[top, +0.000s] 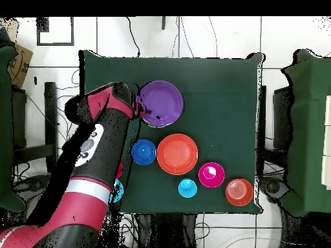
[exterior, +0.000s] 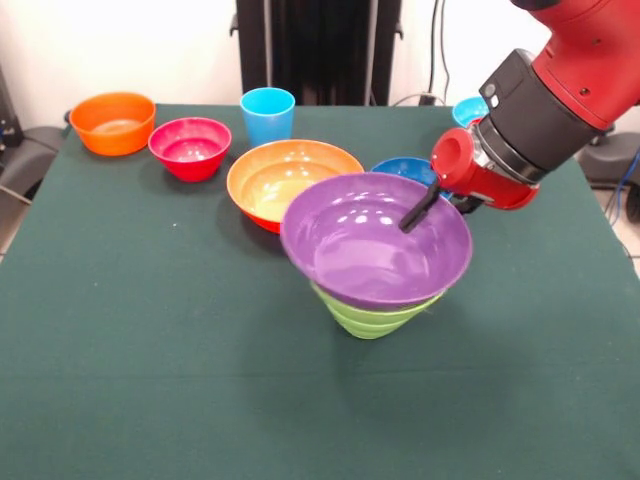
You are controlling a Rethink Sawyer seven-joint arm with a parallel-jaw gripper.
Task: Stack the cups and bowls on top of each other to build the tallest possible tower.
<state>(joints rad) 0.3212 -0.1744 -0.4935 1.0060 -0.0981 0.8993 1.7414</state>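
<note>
A green-clothed counter (exterior: pixel 120 330) is seen carrying the scattered pieces of the build. Above it, the red and black arm (exterior: pixel 560 90) is angled in from the side, its gripper (exterior: pixel 420 212) lowered to the rim of the large purple bowl (exterior: pixel 375 240); one dark finger lies inside the bowl, but whether the gripper is pinching the rim or standing open cannot be told. The purple bowl is perched, slightly tilted, on lime green bowls (exterior: pixel 372 315) near the middle of the counter, forming the tower so far. Just behind it sits the large orange bowl (exterior: pixel 285 180), with a dark blue bowl (exterior: pixel 405 168) beside that. Farther back are ranged a smaller orange bowl (exterior: pixel 112 122), a magenta-red bowl (exterior: pixel 190 147) and a light blue cup (exterior: pixel 267 114). The step in hand is judged to be the seating of the purple bowl: it is best levelled and centred over the green ones before release, and the finger lifted straight up so the rim is not dragged sideways.
</note>
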